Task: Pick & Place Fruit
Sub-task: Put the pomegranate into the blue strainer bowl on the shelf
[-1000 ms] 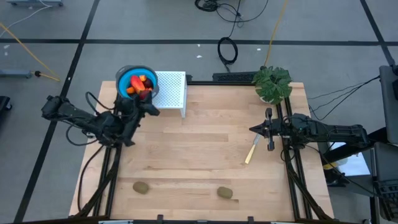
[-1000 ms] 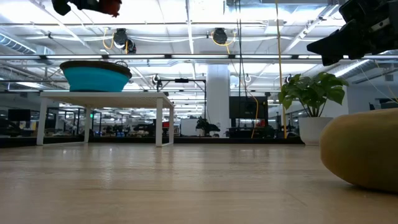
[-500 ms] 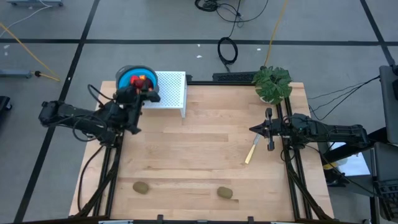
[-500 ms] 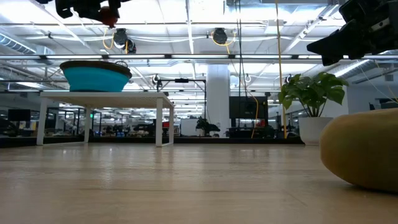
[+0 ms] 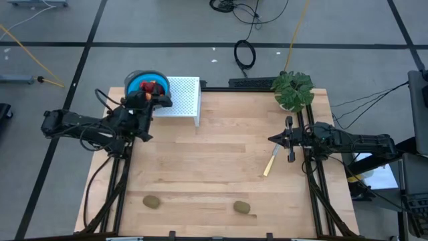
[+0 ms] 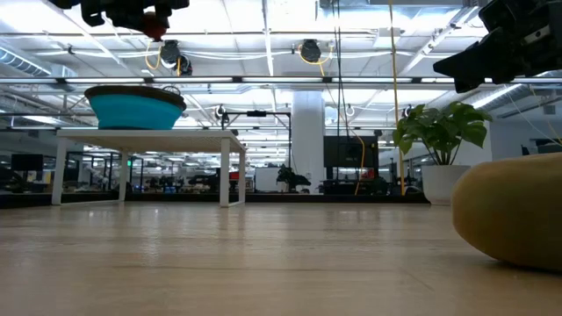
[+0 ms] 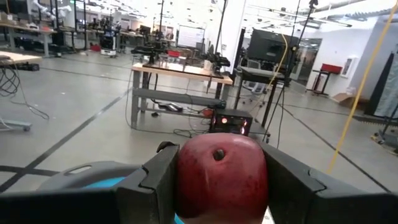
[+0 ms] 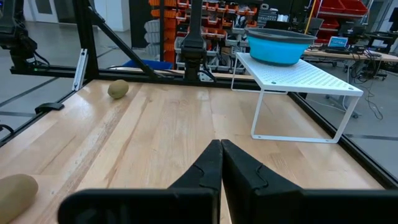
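The left gripper (image 7: 221,180) clamps a glossy dark red ball (image 7: 221,177) above the blue bowl's (image 5: 136,83) rim; the right gripper (image 8: 221,163) hangs closed, empty, over bare wood.

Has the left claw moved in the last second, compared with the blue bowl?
Yes. The left claw, gripping a dark red ball, moved toward the blue bowl.

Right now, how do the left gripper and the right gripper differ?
The left gripper has its jaws clamped on a dark red ball; the right gripper has its jaws shut on nothing. The left gripper is raised beside the blue bowl on the white rack; the right gripper sits over the table's right side, near the pale yellow stick. Both are dark, two-fingered.
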`<state>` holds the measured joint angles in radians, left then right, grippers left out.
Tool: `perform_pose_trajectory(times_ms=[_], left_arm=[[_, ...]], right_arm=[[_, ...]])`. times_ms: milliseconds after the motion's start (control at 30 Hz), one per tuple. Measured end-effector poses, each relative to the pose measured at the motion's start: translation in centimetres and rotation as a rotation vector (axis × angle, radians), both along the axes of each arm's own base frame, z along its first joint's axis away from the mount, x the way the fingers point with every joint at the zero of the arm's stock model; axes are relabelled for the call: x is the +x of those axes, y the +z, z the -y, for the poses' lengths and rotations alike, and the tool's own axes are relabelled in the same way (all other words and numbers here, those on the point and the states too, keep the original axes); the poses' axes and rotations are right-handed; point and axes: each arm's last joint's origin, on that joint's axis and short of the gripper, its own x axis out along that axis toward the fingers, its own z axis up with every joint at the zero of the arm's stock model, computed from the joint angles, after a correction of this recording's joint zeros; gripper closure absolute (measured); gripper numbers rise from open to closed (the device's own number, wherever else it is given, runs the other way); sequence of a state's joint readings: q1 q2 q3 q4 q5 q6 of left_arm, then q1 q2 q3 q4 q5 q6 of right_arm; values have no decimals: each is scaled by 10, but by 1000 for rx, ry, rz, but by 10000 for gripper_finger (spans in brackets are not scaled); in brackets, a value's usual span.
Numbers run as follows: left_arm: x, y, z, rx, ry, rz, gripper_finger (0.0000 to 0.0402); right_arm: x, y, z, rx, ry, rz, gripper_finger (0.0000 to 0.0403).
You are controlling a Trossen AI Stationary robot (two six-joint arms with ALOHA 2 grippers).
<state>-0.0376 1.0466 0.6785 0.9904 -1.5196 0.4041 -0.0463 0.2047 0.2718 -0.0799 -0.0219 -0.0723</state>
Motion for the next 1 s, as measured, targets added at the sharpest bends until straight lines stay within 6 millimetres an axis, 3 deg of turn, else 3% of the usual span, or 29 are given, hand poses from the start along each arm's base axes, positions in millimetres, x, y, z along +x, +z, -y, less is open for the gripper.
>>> perform_pose_trajectory(times_ms=[533, 767, 1000], left_arm=[[19, -30, 0, -6, -223, 62, 218], [22, -42, -19, -79, -311, 71, 218], [14, -30, -48, -275, -331, 4, 218]], right_arm=[[0, 0, 0, 0, 0, 0, 403], [0, 0, 0, 35, -2, 1, 403], [0, 0, 0, 53, -5, 1, 403]])
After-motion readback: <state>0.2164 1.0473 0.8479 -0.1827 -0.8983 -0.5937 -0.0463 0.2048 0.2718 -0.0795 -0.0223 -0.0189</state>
